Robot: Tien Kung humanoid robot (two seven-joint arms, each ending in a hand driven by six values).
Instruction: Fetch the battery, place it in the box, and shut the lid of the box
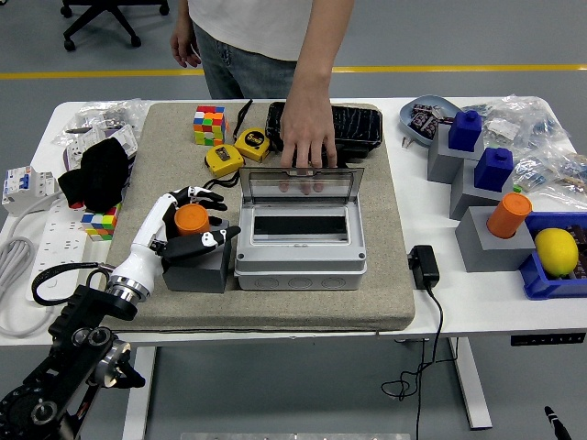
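An orange battery (192, 219) stands upright in a dark grey holder block (194, 266) on the mat, left of the box. My left hand (218, 220) reaches in from the lower left, its black fingers curled over the battery's far side and the thumb against its near side. The grey box (301, 252) sits mid-mat with its clear lid (301, 184) tilted up at the back. A person's hand (307, 145) rests on the lid's top edge. My right gripper's tip just shows at the bottom-right corner.
Two yellow tape measures (223, 159), a colour cube (209, 124) and a black case (353, 124) lie behind the box. At the right stand grey blocks with blue (464, 129) and orange (508, 214) pieces, a lemon (556, 250) and a black adapter (423, 266). A power strip (37, 229) is at the left.
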